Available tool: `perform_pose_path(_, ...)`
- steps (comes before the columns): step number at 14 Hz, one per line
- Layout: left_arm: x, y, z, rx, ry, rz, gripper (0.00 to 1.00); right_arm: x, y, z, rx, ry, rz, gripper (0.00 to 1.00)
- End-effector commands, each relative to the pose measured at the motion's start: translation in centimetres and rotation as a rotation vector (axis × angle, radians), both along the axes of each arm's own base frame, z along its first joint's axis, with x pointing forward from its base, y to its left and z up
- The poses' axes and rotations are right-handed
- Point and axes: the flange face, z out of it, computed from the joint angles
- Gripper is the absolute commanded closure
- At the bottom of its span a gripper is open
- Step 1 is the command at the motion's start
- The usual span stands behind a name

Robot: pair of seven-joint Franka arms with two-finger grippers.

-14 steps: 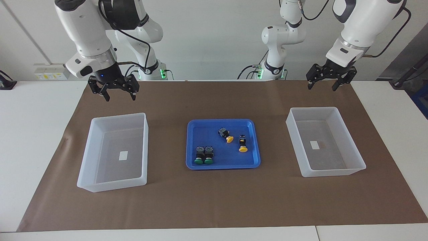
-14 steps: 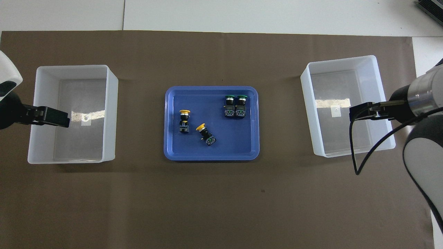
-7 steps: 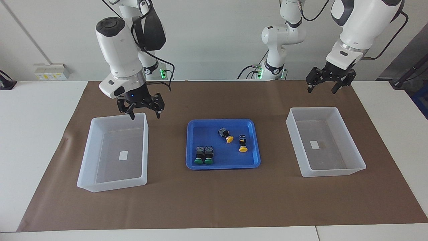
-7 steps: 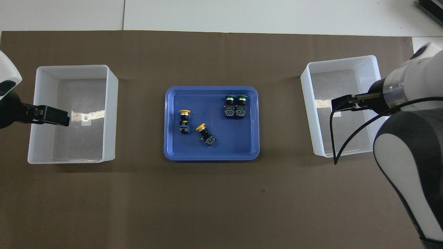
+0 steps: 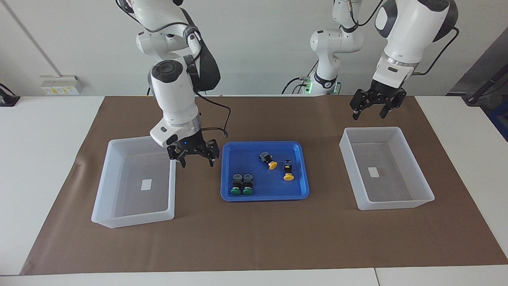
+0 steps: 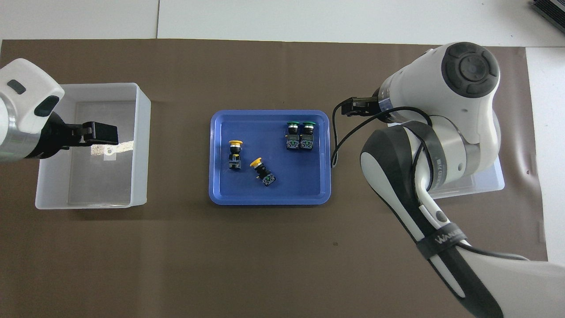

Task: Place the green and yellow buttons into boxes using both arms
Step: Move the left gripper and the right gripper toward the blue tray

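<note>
Facing view: right claw (image 5: 196, 158), fingers spread and empty, high between one translucent box (image 5: 135, 182) and the blue tray (image 5: 265, 194) on a brown-papered counter (image 5: 254, 238). In the tray, two green buttons (image 5: 242, 184) side by side, two yellow buttons (image 5: 279, 166) closer to the robots. Left claw (image 5: 370, 110), fingers apart, high above the other box (image 5: 387, 169).

Overhead view: right arm (image 6: 441, 145) hiding most of its box; buttons well clear of both claws.

Bright, even light; soft shadows.
</note>
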Motion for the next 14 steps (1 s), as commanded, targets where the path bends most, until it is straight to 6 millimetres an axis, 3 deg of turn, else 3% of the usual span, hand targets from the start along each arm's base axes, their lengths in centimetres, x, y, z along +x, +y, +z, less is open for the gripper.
perform_pose_path(1,-0.5,-0.3,-2.2,-0.015,-0.020,0.028,0.00,1.4,2.3,-2.8,0.007,-0.021,-0.032,0.12)
perform_pose_path(2,-0.3,-0.6,-3.2,-0.016,-0.020,0.026,0.00,2.0,2.5,-3.8,0.007,-0.021,-0.035,0.13)
perform_pose_path(3,-0.2,-1.4,-4.7,-0.018,-0.021,0.020,0.06,2.9,3.0,-4.7,0.008,-0.021,-0.036,0.15)
perform_pose_path(5,-0.1,-3.1,-7.1,-0.030,-0.031,0.042,0.08,3.2,7.3,-7.2,0.002,-0.015,-0.052,0.17)
perform_pose_path(6,0.0,-4.4,-8.1,-0.035,-0.022,0.051,0.08,3.5,8.1,-8.7,-0.016,-0.023,-0.073,0.20)
perform_pose_path(9,0.5,-6.6,-10.1,-0.048,-0.021,0.068,0.08,3.9,8.4,-9.5,-0.001,-0.071,-0.097,0.37)
perform_pose_path(12,0.4,-10.2,-13.1,-0.066,-0.018,0.090,0.08,3.4,10.2,-10.9,0.010,-0.072,-0.122,0.38)
perform_pose_path(14,-0.7,-10.8,-14.9,-0.071,-0.031,0.083,0.17,3.1,10.1,-11.2,0.008,-0.064,-0.124,0.37)
